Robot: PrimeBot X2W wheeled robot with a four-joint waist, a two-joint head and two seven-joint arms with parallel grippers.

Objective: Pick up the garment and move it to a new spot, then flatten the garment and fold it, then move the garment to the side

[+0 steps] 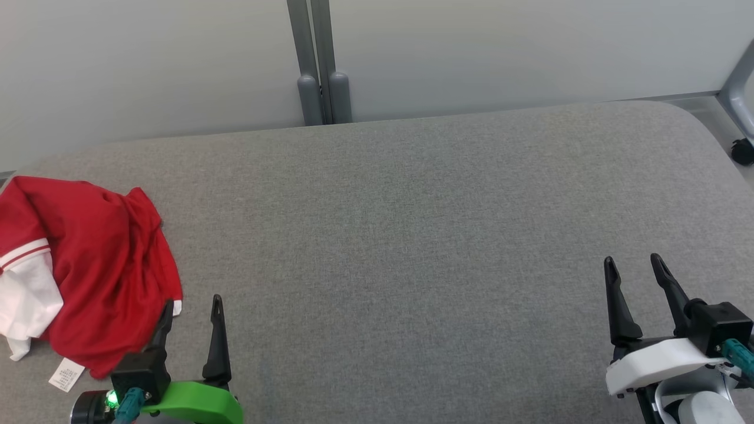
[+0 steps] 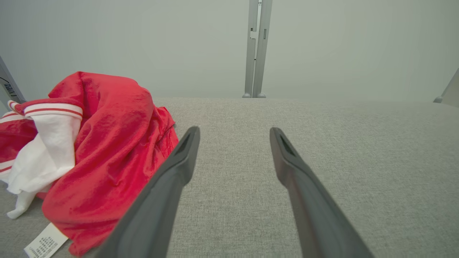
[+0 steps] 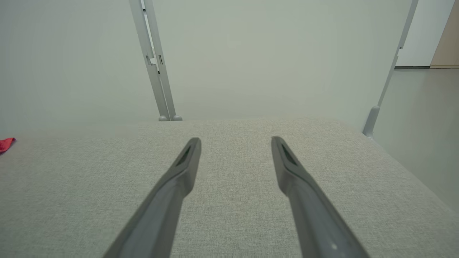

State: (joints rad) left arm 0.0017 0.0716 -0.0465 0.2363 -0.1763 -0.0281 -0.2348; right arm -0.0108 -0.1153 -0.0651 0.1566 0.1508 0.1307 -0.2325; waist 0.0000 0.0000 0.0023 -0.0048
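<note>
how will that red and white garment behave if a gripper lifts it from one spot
The garment lies crumpled in soft folds, so it will probably hang limp from a single pinch. Its fabric looks thin, so likely light. Pushed across the woven grey surface, it would probably bunch rather than slide.

I count one garment [image 1: 106, 265], with one tag [image 1: 66, 374]. One table [image 1: 412, 235]. My grippers are two, left gripper [image 1: 193, 300] and right gripper [image 1: 632, 258], with two fingers each, four fingers in all. Two grey posts [image 1: 301, 53] at the back, and one dark wheel [image 1: 743, 152].
</note>
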